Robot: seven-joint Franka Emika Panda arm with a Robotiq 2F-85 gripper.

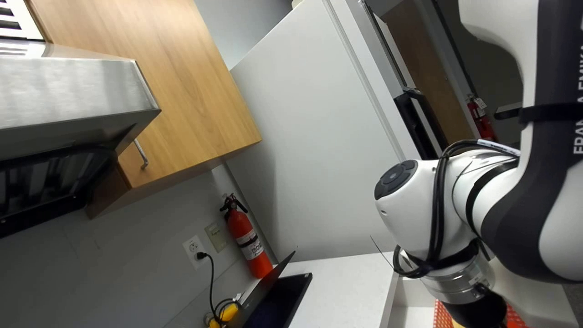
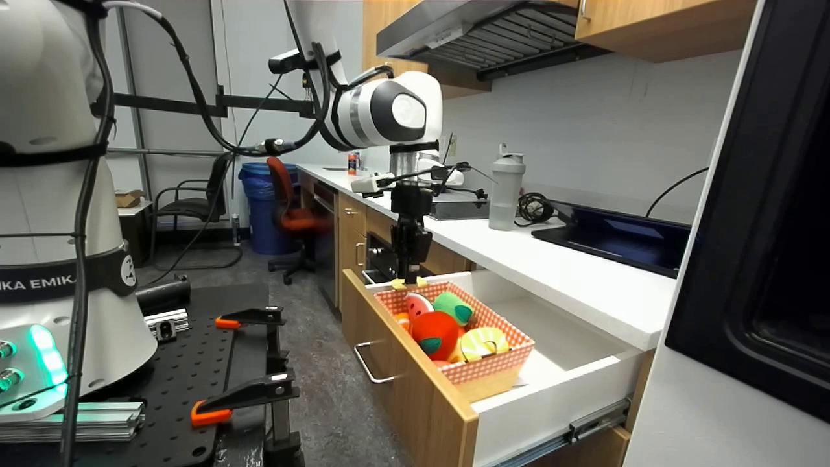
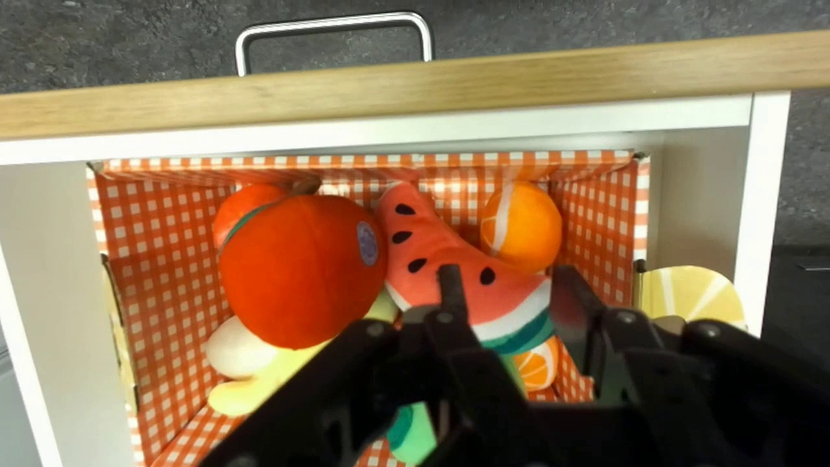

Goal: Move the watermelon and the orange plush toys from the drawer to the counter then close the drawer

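Your watermelon [image 3: 470, 257] lies inside the red-and-white checked box [image 3: 162, 285], seeds showing, between two other toys. In the wrist view, you find the round reddish-orange plush toy [image 3: 303, 269] just left of it, in the same box, and a smaller orange ball [image 3: 528, 224] with a pale band just to its right. You have the pincer [image 3: 509, 279] over the box, its two fingers standing apart with the watermelon's pink flesh showing between them; whether either finger touches it, you cannot tell. In an exterior view, you see a green toy [image 2: 452, 306] beside the watermelon, to its right. The box stands in the drawer [image 2: 551, 408], which is pulled out, its wooden front [image 2: 421, 402] to the left in that view; the wrist view shows you a metal handle [image 3: 334, 24] on that front. To the right of the drawer, and higher, runs the white tabletop [image 2: 551, 266], where a grey bottle [image 2: 506, 194], a coiled black cable [image 2: 534, 207] and a dark panel [image 2: 613, 240] rest near the wall [image 2: 583, 130]. Farther out, in an exterior view, you see a red fire extinguisher [image 1: 248, 237] between a wall outlet [image 1: 193, 246] and a tall white panel [image 1: 319, 136].
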